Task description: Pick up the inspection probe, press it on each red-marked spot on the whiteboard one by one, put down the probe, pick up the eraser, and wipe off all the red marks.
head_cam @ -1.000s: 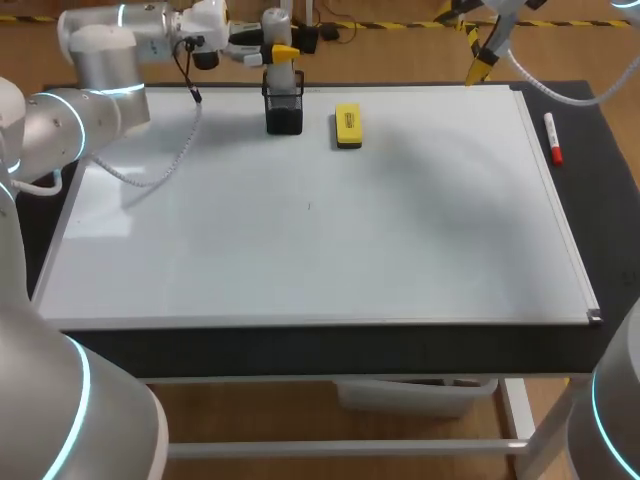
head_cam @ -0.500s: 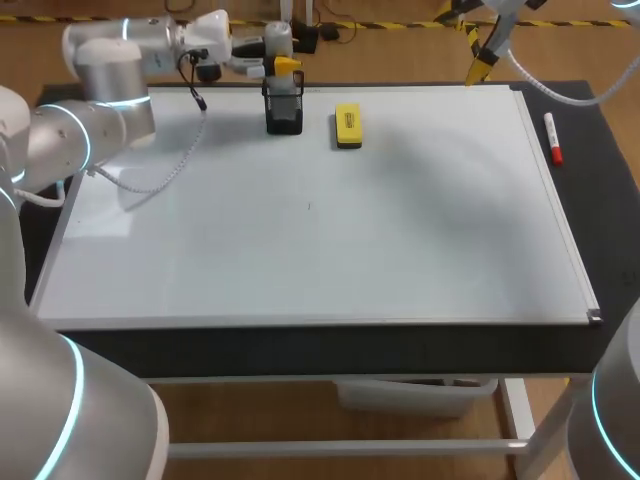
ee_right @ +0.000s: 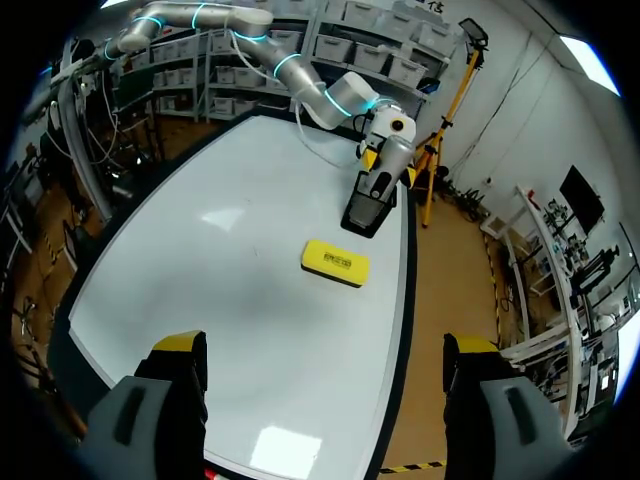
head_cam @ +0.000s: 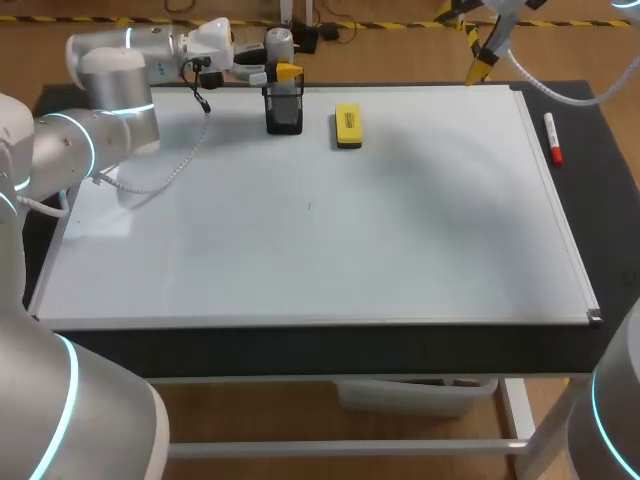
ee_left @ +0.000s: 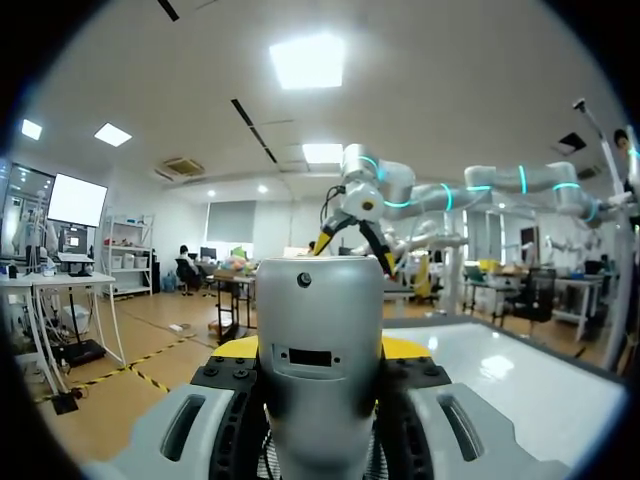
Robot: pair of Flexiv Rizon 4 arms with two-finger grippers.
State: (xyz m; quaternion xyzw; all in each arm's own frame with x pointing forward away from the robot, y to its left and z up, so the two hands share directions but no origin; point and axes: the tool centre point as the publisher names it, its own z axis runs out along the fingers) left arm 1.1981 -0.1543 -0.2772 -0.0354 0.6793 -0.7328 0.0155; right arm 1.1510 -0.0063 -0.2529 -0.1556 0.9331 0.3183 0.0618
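Where the left arm comes in over the whiteboard [head_cam: 300, 250], the left gripper [head_cam: 283, 72] is clenched on the inspection probe [head_cam: 279, 45]. The probe is a grey tube, held upright right over the black holder [head_cam: 284, 110]. I cannot tell if its bottom end is inside the holder. The holder stands on the board by the far edge. The yellow eraser [head_cam: 347, 126] lies flat just beside the holder, on its right. It has a small dark label on top, too small to read. A red marker [head_cam: 552, 138] lies well away from the holder, on the dark table [head_cam: 610, 200] past the board's right edge. The right gripper [head_cam: 478, 68] hangs far to the right of the holder.

From the left wrist, the probe sits squeezed between the two fingers, and yellow tips peek out on both sides.

From the right wrist, that gripper's fingers stand wide apart around nothing. The eraser lies between this gripper and the holder, closer to the holder.
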